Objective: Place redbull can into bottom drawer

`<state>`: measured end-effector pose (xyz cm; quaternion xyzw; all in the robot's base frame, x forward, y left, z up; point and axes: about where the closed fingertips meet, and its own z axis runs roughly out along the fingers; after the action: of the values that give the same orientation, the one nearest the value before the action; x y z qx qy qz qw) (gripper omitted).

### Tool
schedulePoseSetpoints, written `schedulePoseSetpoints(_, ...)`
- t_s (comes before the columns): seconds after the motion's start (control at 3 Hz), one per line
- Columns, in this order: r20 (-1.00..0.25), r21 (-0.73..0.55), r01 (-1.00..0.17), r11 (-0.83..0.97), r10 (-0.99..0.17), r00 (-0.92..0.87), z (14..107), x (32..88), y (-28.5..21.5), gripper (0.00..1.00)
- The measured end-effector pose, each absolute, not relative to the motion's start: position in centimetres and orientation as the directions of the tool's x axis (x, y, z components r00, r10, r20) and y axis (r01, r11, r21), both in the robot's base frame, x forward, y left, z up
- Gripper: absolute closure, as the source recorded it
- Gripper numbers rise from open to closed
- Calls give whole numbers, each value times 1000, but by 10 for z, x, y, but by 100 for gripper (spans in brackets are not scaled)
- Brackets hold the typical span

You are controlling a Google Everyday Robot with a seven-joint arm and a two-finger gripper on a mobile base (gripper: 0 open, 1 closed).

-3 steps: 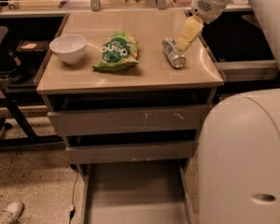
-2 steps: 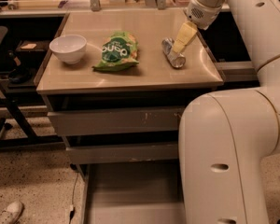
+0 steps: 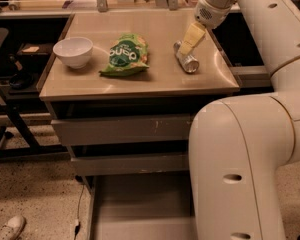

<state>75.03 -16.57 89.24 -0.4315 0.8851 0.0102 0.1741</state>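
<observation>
The redbull can (image 3: 186, 60) lies on its side on the right part of the beige tabletop (image 3: 155, 79). My gripper (image 3: 190, 41) with its pale yellow fingers reaches down from the upper right and sits right over the can's far end. The bottom drawer (image 3: 140, 209) is pulled out below the cabinet, its flat grey floor showing; my arm's body covers its right part.
A green snack bag (image 3: 126, 54) lies at the middle of the tabletop and a white bowl (image 3: 73, 51) stands to its left. Two upper grey drawers (image 3: 122, 130) are pushed in. A dark chair frame (image 3: 5, 109) stands at the left, a shoe (image 3: 9, 228) on the floor.
My arm has swung closer to the camera and now covers more of the right side. The gripper has come down a little toward the can. The can has not moved.
</observation>
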Motion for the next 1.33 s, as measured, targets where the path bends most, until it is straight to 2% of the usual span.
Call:
schedulePoseSetpoints(0.67,-289,-181,-735,653,-750,-595,879,774,-152,0)
schedulePoseSetpoints(1.33,-239,-150,-710,688,-722,-649,846,779,-158,0)
